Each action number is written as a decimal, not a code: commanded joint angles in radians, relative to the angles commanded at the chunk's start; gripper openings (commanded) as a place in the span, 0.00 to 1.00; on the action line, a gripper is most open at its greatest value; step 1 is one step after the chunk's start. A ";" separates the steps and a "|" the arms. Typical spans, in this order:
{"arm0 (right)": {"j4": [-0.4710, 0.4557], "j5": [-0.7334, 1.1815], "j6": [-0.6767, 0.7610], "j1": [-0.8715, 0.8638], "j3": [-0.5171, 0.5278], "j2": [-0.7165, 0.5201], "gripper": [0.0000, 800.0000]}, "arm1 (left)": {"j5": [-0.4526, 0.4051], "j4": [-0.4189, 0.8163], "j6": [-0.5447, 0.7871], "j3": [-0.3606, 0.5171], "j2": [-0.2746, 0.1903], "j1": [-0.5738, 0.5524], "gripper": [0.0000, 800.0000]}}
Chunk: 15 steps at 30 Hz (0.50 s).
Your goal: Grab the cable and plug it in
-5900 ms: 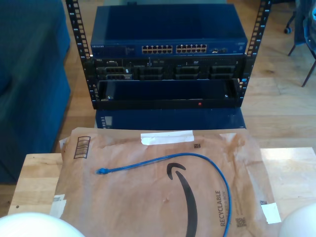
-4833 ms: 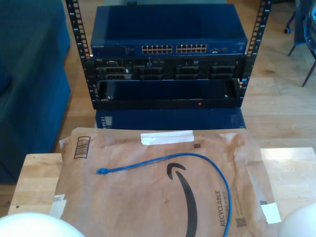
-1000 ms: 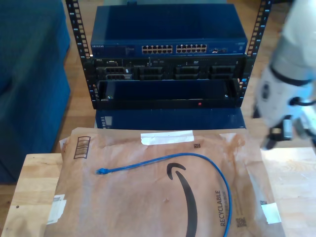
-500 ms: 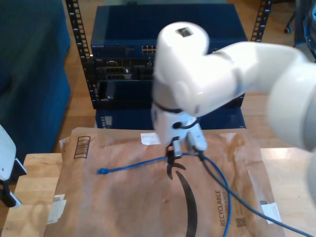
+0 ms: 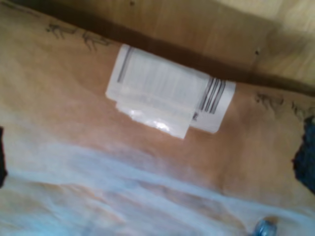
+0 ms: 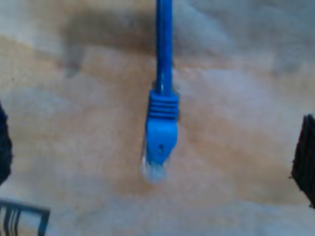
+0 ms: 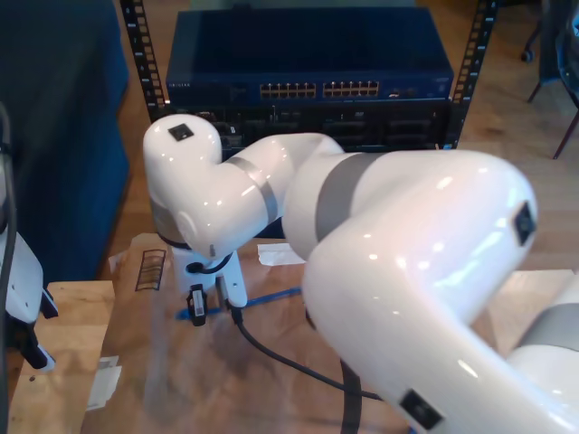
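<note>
Below my second gripper (image 6: 157,147): the cable (image 6: 164,44) lies flat on the brown paper envelope (image 6: 236,128), with its plug (image 6: 160,142) about midway between the two dark fingertips (image 6: 304,157).
Second wrist view, cable: the blue cord runs straight away from the plug, and the translucent tip points toward the camera side.
Second wrist view, jaws: they stand wide apart, one at each side of the plug, and they hold nothing; no finger touches the plug.
Second wrist view, extra detail: some printed black bars (image 6: 22,219) on the envelope are near one fingertip.
First wrist view, surface: a white label (image 5: 167,93) with a barcode is stuck on the envelope (image 5: 74,147), close to the envelope's edge, and beyond that edge there is the wooden table (image 5: 206,29).
First wrist view, my first gripper (image 5: 152,167): dark finger edges (image 5: 306,160) show at both sides, far from each other, so the jaws are open and empty.
First wrist view, cable: I cannot tell if the small blue blur near one finger belongs to it.
Exterior view, second arm (image 7: 362,235): big and white, it reaches across the envelope (image 7: 163,362), and its gripper (image 7: 210,303) hangs over the cable's end (image 7: 185,315).
Exterior view, cable: a short blue piece (image 7: 271,297) shows just behind the gripper.
Exterior view, first arm (image 7: 23,289): it stands at the exterior view's left edge, over the table (image 7: 54,380), well apart from the cable.
Exterior view, background: a rack with a blue network switch (image 7: 308,68) stands behind the arms.
</note>
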 joint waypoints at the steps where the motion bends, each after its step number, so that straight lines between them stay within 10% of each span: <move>1: 0.000 0.000 0.002 -0.002 0.005 0.006 0.97 | 0.002 0.000 -0.009 0.000 0.000 -0.008 1.00; 15: -0.002 -0.044 0.054 -0.011 0.026 0.041 0.76 | 0.003 0.000 -0.017 0.006 0.000 -0.011 1.00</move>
